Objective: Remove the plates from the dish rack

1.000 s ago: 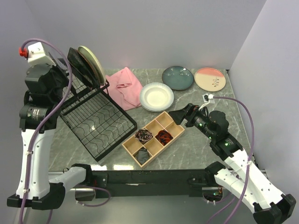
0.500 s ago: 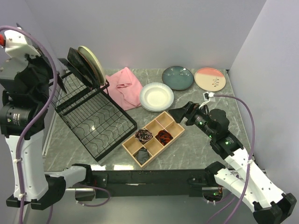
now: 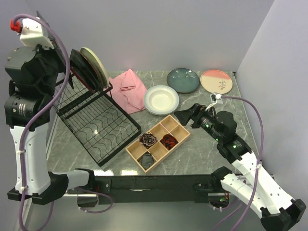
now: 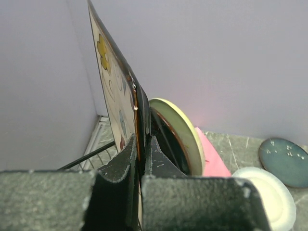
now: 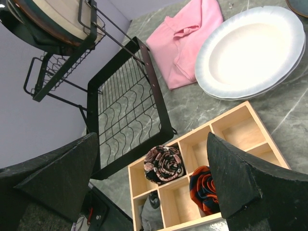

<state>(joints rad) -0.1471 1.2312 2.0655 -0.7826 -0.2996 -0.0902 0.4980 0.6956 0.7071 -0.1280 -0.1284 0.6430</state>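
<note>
Arm raised high, my left tool [image 4: 140,153] pinched the rim of a square plate [image 4: 111,82], rack [image 3: 98,122] below, wall [image 4: 43,86] close on its left; my right tool [image 5: 153,144] gaped.

The right gripper's [image 5: 153,139] 2 dark fingers stand wide apart, framing a light wooden compartment tray [image 5: 240,130] with 3 small bundles in its cells. A black wire dish rack [image 5: 127,110] lies at left, with round plates [image 5: 48,19] leaning at its raised back. A crumpled pink cloth [image 5: 187,38] sits just beside a round white plate [image 5: 250,50].
</note>
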